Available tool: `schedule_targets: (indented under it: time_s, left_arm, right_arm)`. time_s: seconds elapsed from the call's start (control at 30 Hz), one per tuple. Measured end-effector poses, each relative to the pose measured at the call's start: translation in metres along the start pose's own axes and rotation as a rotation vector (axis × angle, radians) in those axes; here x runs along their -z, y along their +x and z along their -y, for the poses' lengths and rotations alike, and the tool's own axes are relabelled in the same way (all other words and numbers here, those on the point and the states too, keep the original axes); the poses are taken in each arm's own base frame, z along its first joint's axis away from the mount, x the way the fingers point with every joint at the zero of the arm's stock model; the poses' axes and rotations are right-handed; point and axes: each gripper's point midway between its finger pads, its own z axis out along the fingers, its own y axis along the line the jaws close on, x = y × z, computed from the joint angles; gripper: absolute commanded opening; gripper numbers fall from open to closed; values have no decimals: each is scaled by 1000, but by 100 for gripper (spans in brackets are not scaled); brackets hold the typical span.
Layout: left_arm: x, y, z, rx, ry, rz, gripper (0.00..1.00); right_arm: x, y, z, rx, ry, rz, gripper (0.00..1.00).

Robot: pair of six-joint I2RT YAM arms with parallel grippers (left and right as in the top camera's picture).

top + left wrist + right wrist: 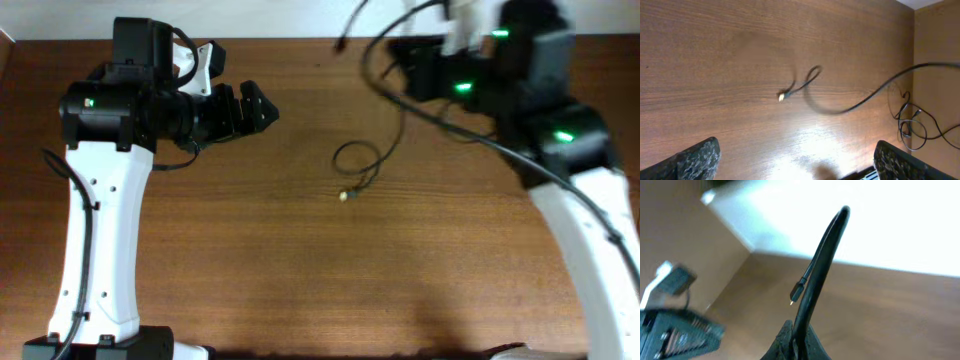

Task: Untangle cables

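A thin black cable (pixel 385 150) forms a small loop (pixel 356 158) on the wooden table (pixel 300 270), with a pale plug end (pixel 345 196) lying below the loop. The rest rises toward the upper right, where my right gripper (pixel 398 48), blurred, holds it in the air; its other plug (pixel 342 45) dangles near the table's far edge. In the right wrist view the gripper (pixel 797 340) is shut on the cable (pixel 822 260), which bends over, its plug (pixel 797 292) hanging down. My left gripper (pixel 257 108) is open and empty, left of the loop. The left wrist view (pixel 795 167) shows loop and plug (pixel 782 96) ahead.
At the table's right edge, a bundle of other thin cords (pixel 910 122) lies against the brown side wall. A white wall (pixel 880 225) runs behind the table's far edge. The left arm's white base (pixel 100 250) stands at the front left, the right arm's base (pixel 600 250) at the front right.
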Motion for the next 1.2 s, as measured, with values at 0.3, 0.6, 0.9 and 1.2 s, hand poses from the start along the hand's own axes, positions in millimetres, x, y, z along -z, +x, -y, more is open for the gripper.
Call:
schedule_targets:
  time_s: [0.3, 0.6, 0.9, 1.2]
  left_arm:
    - [0, 0, 1, 0, 5, -2, 99]
    - [0, -1, 1, -3, 7, 2, 99]
    - [0, -1, 1, -4, 7, 3, 99]
    - [0, 0, 3, -8, 16, -1, 99]
  right_arm:
    - [141, -77, 183, -95, 522, 321, 4]
    - [305, -74, 296, -166, 971, 476, 4]
    - [396, -22, 380, -332, 1226, 471, 4]
    - [431, 14, 402, -533, 1299, 512, 99]
